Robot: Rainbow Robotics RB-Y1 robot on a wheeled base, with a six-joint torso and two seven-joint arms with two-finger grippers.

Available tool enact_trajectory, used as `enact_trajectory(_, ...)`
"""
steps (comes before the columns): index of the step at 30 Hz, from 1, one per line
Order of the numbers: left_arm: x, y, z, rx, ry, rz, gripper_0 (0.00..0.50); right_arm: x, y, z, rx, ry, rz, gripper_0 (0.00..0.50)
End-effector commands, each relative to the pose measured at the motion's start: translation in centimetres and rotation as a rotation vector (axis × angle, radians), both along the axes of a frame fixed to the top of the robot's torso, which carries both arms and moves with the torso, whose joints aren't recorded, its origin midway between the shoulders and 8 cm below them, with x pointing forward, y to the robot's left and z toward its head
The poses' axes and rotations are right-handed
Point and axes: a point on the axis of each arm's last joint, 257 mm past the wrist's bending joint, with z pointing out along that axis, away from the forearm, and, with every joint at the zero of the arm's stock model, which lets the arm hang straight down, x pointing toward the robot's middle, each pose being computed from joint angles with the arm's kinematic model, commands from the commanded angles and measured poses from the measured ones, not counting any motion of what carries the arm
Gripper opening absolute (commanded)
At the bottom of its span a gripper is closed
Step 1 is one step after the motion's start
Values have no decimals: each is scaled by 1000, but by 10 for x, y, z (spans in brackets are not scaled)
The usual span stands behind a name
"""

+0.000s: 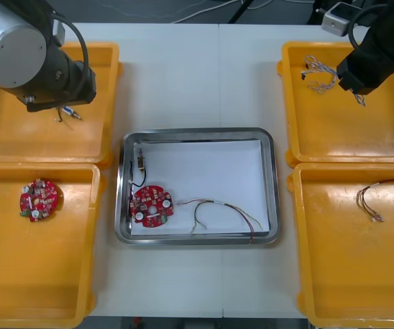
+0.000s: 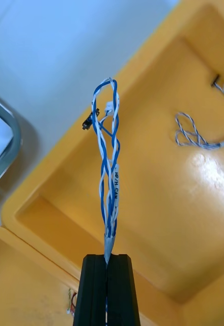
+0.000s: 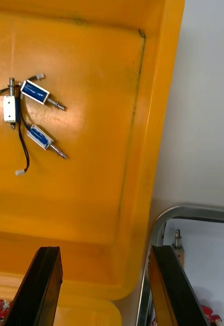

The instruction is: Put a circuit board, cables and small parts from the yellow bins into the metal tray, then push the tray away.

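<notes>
Two grippers busy: right gripper (image 2: 107,257) pinches blue-white cable (image 2: 109,168), held clear above bin (image 2: 158,214), prob. for tray (image 1: 273,185); left gripper (image 3: 104,249) spread wide, parts (image 3: 38,114) ahead of tips, likely staying in bin.

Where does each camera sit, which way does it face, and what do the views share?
Front view: above the arms, looking steeply down at the light table and rectangular metal tray; both arms show.
Left wrist view: on the left wrist, looking past the open left gripper at small metal parts in the far left yellow bin.
Right wrist view: on the right wrist, looking past the right gripper, shut on a twisted blue and white cable, into the far right yellow bin.
Shared: all three show the tray's rim.
</notes>
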Motion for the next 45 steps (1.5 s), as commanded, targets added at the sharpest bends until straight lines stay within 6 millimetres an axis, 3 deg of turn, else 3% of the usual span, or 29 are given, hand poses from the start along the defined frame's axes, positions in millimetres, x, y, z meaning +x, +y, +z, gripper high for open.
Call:
enact_trajectory(1,16,32,23,73,-74,-29,500,-3,39,10,-67,-56,173,0)
enact_trajectory(8,17,64,21,127,-78,26,500,-12,82,-8,-211,-76,364,0)
enact_trajectory(15,10,97,17,144,-67,68,500,-27,121,-42,-267,-20,486,0)
enact_trajectory(21,8,109,18,137,-66,90,500,-32,153,-63,-291,-18,550,0)
enact_trajectory(31,8,118,11,123,-35,95,500,-23,202,-107,-286,-40,630,0)
enact_trajectory(36,11,120,3,76,-13,99,500,-20,217,-133,-288,-40,664,0)
enact_trajectory(45,20,128,-3,5,-22,189,500,-25,222,-165,-301,-7,708,0)
